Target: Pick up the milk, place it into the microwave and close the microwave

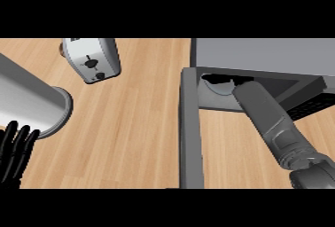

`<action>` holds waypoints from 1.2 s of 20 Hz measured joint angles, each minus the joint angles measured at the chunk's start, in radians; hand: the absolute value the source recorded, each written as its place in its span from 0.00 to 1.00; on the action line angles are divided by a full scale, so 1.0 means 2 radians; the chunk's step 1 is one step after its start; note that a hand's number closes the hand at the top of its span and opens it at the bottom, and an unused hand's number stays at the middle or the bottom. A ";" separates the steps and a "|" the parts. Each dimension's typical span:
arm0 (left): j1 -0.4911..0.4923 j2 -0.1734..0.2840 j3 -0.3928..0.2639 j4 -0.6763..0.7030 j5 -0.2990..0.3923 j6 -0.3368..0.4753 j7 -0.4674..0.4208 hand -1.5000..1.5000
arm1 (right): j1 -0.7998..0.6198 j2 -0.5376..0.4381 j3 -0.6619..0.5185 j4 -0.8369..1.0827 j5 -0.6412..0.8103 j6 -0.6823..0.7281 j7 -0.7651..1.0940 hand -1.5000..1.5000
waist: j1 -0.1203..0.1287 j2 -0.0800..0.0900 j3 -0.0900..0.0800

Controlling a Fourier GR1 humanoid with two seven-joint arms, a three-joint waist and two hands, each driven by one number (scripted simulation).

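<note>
The grey microwave (262,55) stands at the upper right, its door (188,133) swung open toward me. My right forearm (265,115) reaches into the opening, and the microwave's roof hides the hand. No milk shows; only a pale curved shape (219,87) is visible inside, beside the arm. My left hand (16,150) rests open at the lower left edge, fingers up, holding nothing.
A silver toaster (93,60) lies on the wooden counter (131,133) at the top left. A large silver cylinder (29,102) fills the left edge, just above my left hand. The open door splits the counter down the middle.
</note>
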 measured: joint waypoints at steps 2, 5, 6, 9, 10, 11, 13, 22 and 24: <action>-0.002 0.001 0.001 -0.002 0.001 0.000 0.004 0.00 | 0.001 0.003 -0.006 -0.001 -0.005 -0.011 -0.002 0.00 | -0.001 0.000 0.000; 0.011 -0.004 -0.009 -0.014 -0.009 0.001 0.006 0.00 | -0.001 -0.001 -0.013 -0.002 -0.009 -0.016 -0.002 0.00 | -0.003 -0.002 0.000; 0.012 -0.004 -0.009 -0.016 -0.009 0.000 0.004 0.00 | -0.001 -0.005 -0.017 -0.003 -0.012 -0.017 -0.004 0.00 | -0.002 -0.002 0.000; 0.014 -0.004 -0.011 -0.020 -0.012 0.000 0.008 0.00 | -0.002 -0.008 -0.023 -0.003 -0.016 -0.022 -0.007 0.00 | -0.003 0.000 0.001; 0.013 -0.005 -0.012 -0.019 -0.014 0.001 0.010 0.00 | -0.001 -0.010 -0.024 -0.003 -0.016 -0.021 -0.009 0.00 | -0.004 0.000 0.001; 0.018 -0.004 -0.013 -0.025 -0.012 -0.001 0.010 0.00 | 0.000 -0.012 -0.026 -0.003 -0.017 -0.022 -0.012 0.00 | -0.003 0.001 0.001; 0.019 -0.006 -0.015 -0.026 -0.017 -0.001 0.010 0.00 | 0.007 -0.014 -0.031 -0.007 -0.021 -0.025 -0.022 0.00 | -0.005 -0.001 0.001; 0.030 -0.016 -0.026 -0.033 -0.028 0.001 0.005 0.00 | 0.018 -0.032 -0.050 -0.012 -0.034 -0.010 -0.053 0.00 | -0.009 0.000 0.002; 0.036 -0.017 -0.032 -0.033 -0.033 0.003 0.003 0.00 | 0.022 -0.040 -0.057 -0.014 -0.041 0.019 -0.061 0.00 | -0.011 -0.001 0.002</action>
